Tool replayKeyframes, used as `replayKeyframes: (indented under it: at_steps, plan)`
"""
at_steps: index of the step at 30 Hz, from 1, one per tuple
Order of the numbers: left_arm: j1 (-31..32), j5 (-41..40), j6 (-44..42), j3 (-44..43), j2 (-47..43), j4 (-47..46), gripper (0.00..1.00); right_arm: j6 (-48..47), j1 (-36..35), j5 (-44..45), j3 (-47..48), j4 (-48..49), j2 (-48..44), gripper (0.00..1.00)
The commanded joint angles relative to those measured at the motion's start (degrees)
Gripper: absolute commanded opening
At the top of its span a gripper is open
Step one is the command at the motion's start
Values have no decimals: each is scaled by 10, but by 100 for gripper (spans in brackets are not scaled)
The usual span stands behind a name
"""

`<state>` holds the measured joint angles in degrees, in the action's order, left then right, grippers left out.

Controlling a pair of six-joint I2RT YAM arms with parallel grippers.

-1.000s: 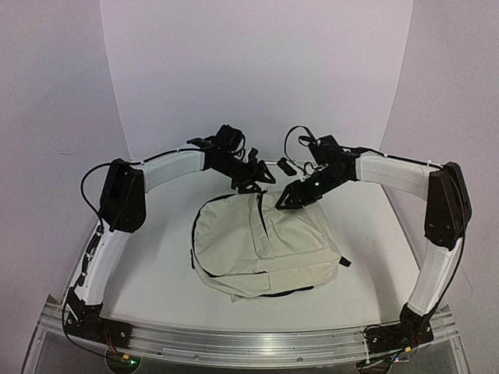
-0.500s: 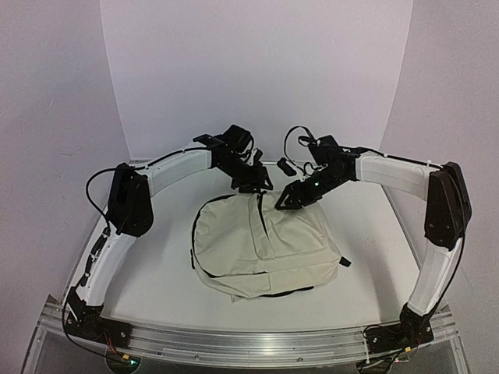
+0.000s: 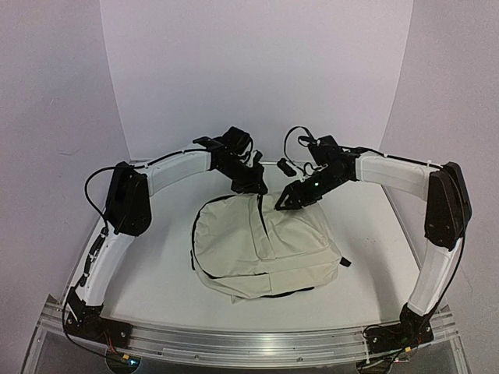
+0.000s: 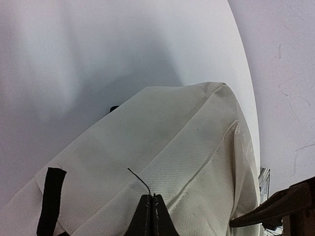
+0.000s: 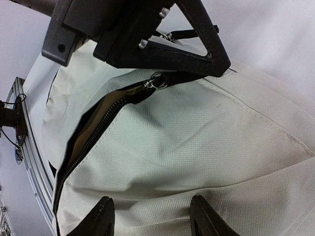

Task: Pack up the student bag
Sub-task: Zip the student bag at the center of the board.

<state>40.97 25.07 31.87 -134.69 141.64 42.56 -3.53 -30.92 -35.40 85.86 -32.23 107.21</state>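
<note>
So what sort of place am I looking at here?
Probably a robot lab test bench: two robot arms bolted to an aluminium rail, a curved white backdrop, and one cream backpack.

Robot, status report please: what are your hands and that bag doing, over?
Left gripper shut on black zipper pull. Right gripper open over large cream fabric backpack. Zipper partly open. Nothing in the way.

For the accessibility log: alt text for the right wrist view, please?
A cream student bag fills the frame, its black zipper partly open at left over dark lining. The left gripper sits over the zipper pull at top; the right gripper, fingers apart, shows below.
</note>
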Motion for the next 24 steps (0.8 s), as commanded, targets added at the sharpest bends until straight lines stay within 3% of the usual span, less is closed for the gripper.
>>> replayKeyframes:
  at_steps: [1,11,24]
  plan:
    - [5,45,28,30,-73,-52,0,12,-12,21,-18,-77,27,53]
    - [4,37,40,156,-191,-160,0,12,-12,26,-18,-77,27,56]
    - [37,88,4,305,-283,-181,0,25,-12,23,-1,-77,44,57]
